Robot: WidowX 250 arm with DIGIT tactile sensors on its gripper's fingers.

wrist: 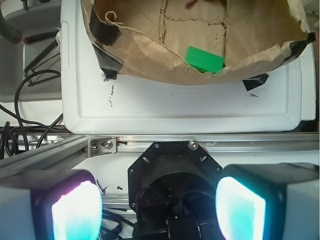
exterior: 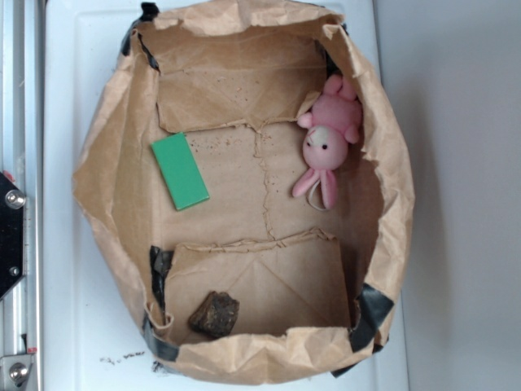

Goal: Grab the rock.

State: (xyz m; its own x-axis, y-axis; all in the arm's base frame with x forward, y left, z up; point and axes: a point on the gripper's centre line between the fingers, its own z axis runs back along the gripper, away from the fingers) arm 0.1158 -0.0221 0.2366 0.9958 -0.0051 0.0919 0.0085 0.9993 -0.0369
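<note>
Exterior view: rock [exterior: 215, 314] is seen low in the paper bag [exterior: 106, 163], nr its front wall; pincer not shown.

Wrist view: pincer [wrist: 157, 207] is spread, empty, outside the bag; rock hidden, judged left of the green block [wrist: 204, 59], w/ the long axis unclear.

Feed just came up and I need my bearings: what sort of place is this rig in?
Probably a lab bench setup: an aluminium rail and loose cables edge a white table. A torn paper bag serves as the bin, holding the rock.
</note>
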